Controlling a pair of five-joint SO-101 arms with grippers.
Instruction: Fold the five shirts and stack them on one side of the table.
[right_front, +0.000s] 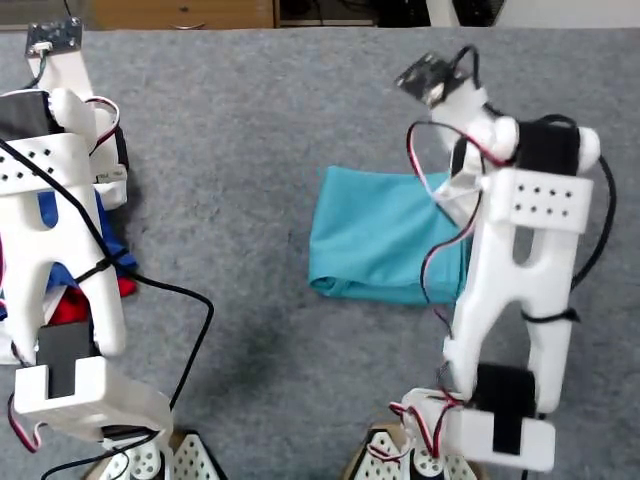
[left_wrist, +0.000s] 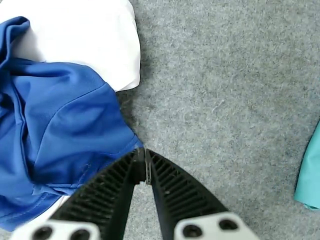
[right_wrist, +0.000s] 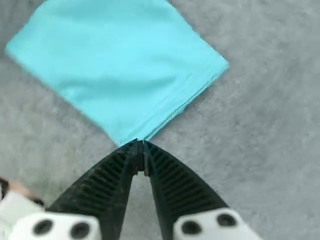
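1. The teal shirt (right_front: 385, 235) lies near the middle of the table (right_front: 230, 120), folded into a flat, roughly square packet. It sits partly under the right arm.
2. Handling, as a judgement: it is light, limp knit cloth with no stiffness. Lifted by one corner, the layers would likely sag and fan open. Better to pinch through all layers at a folded edge, or drag it flat.
3. The right gripper (right_wrist: 141, 149) has its jaws closed together, with the tips over one corner of the teal shirt (right_wrist: 120, 70). I cannot tell whether any cloth is pinched there.
4. The layered hem along that corner shows several stacked edges. This is a fair grip point, though a shallow pinch may catch only the top layer.
5. The blue shirt (left_wrist: 55, 130) lies rumpled and unfolded at the table's left side, over a white shirt (left_wrist: 85, 35). The red shirt (right_front: 70, 305) shows beneath the left arm. All look equally soft.
6. The left gripper (left_wrist: 145, 167) also has its jaws closed, with the tips over the blue shirt's hem. Whether it holds any cloth is unclear.
7. Room: there is a broad bare stretch of grey table between the teal shirt and the bunched shirts, and more towards the far edge. The surface looks fuzzy, so cloth may drag rather than slide.
8. Risks: the right arm's loose wires hang over the teal shirt and may snag it. The left shirts lie near the table's left edge.
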